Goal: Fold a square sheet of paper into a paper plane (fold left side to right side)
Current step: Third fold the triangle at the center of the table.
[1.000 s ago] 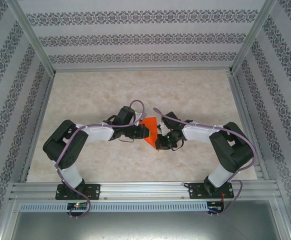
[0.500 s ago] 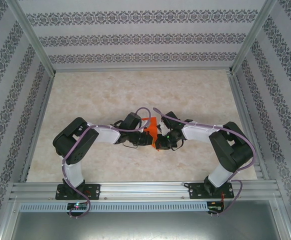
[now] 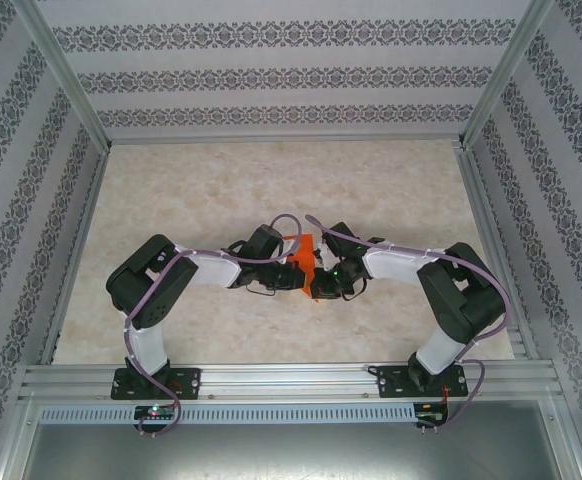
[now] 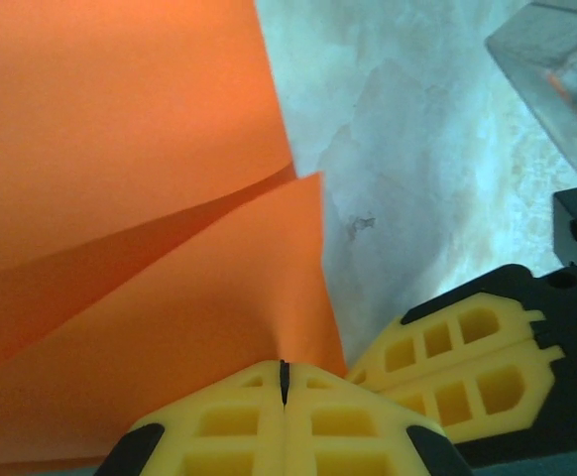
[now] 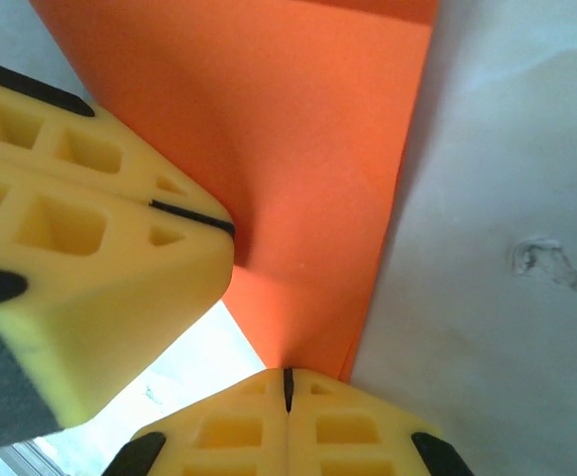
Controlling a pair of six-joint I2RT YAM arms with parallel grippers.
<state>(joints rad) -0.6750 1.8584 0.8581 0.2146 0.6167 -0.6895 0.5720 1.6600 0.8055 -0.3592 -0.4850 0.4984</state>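
The square sheet of paper is bright orange and folded over itself, lying between my two arms at the middle of the table. In the left wrist view the paper shows two layers with a crease. My left gripper is shut on its lower edge. The right gripper's yellow fingers sit close beside it. In the right wrist view my right gripper is shut on the paper at a corner, and the left gripper's fingers press in from the left. From above, the left gripper and right gripper nearly touch.
The marbled table top lies bare around the arms. Metal frame posts and patterned walls enclose it on three sides. An aluminium rail with both arm bases runs along the near edge.
My left arm has swung right, bringing its gripper down over the orange paper toward the right gripper; less paper shows from above. The right arm has stayed in place.
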